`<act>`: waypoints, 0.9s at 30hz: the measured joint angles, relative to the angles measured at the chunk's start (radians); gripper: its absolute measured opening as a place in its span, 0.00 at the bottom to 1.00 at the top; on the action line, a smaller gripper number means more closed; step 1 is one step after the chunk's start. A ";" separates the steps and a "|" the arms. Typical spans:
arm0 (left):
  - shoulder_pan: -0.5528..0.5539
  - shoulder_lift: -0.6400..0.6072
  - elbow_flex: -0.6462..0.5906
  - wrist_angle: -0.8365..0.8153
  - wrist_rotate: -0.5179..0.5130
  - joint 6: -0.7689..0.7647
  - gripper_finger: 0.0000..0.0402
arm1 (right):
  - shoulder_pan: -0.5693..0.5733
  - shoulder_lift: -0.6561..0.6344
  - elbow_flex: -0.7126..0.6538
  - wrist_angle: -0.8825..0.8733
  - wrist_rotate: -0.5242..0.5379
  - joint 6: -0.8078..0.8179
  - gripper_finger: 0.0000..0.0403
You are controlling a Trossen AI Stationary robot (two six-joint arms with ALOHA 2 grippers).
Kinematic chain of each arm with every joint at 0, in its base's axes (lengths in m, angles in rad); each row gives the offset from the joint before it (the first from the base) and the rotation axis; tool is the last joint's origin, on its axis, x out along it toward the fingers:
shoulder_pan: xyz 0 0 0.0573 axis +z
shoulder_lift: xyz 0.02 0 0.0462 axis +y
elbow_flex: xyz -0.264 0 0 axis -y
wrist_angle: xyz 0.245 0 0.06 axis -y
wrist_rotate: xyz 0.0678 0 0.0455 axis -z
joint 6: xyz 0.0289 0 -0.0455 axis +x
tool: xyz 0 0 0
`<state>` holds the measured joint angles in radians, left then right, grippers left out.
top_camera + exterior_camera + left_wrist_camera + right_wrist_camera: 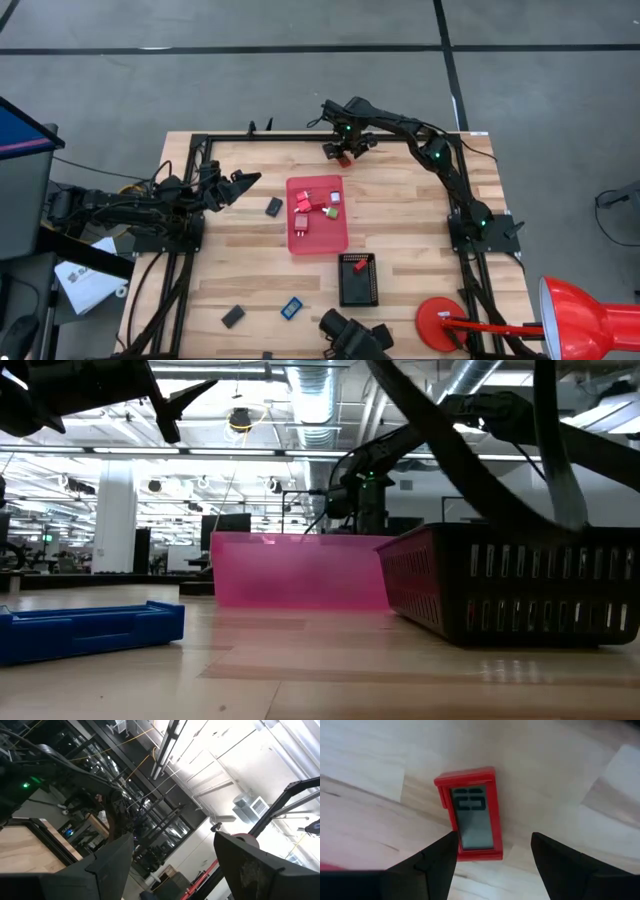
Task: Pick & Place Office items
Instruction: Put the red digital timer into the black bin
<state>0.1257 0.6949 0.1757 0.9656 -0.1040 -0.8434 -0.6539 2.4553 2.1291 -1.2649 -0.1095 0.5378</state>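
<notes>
Right gripper (492, 857) over far table edge, beyond pink-red tray (317, 240); fingers spread, grasping nothing. Red office item (471, 812) flat on wood just ahead of fingertips, partly between them, untouched. Left gripper (238, 186) raised off table at left side, fingers parted, empty.

The pink tray (316, 240) lies at the table's (420, 215) middle with several small office items (318, 205) in it, and the black grid tray (357, 282) sits just beside its near right corner, holding one piece (360, 266). A black piece (274, 207) lies just left of the pink tray, while another black piece (233, 316) and a blue piece (291, 309) rest near the front edge. Behind the pink tray, near the far edge, the right gripper (343, 156) hangs open over a piece (472, 820) lying on the bare wood, and the left gripper (238, 187) hangs open over the table's left side.
</notes>
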 joint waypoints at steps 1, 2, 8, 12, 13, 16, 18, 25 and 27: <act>0.000 0.000 0.000 0.000 0.000 -0.001 0.68 | 0.000 0.000 -0.003 0.001 -0.002 -0.004 0.61; 0.000 0.000 0.000 0.000 0.000 -0.001 0.68 | 0.000 -0.001 -0.004 0.002 -0.002 -0.009 0.61; 0.000 0.000 0.000 0.000 0.000 -0.002 0.68 | 0.000 -0.001 -0.004 0.020 -0.016 -0.006 0.61; 0.000 0.000 0.000 0.000 0.000 -0.003 0.68 | 0.008 0.003 -0.006 0.032 -0.046 -0.006 0.61; 0.000 0.000 0.000 0.000 0.000 -0.003 0.68 | 0.010 0.005 -0.007 0.028 -0.042 -0.007 0.61; 0.000 0.000 0.000 0.000 0.000 -0.003 0.68 | 0.015 0.007 -0.010 0.013 -0.043 -0.016 0.61; 0.000 0.000 0.000 0.000 0.000 -0.003 0.68 | 0.018 0.007 -0.008 0.009 -0.023 -0.029 0.61; 0.000 0.000 0.000 0.000 -0.001 -0.003 0.68 | 0.020 0.007 -0.008 0.016 0.000 -0.071 0.60; 0.000 0.000 0.000 0.000 -0.001 -0.003 0.68 | 0.023 0.007 -0.008 0.016 0.000 -0.090 0.57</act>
<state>0.1257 0.6949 0.1757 0.9657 -0.1051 -0.8463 -0.6309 2.4618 2.1212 -1.2491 -0.1100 0.4474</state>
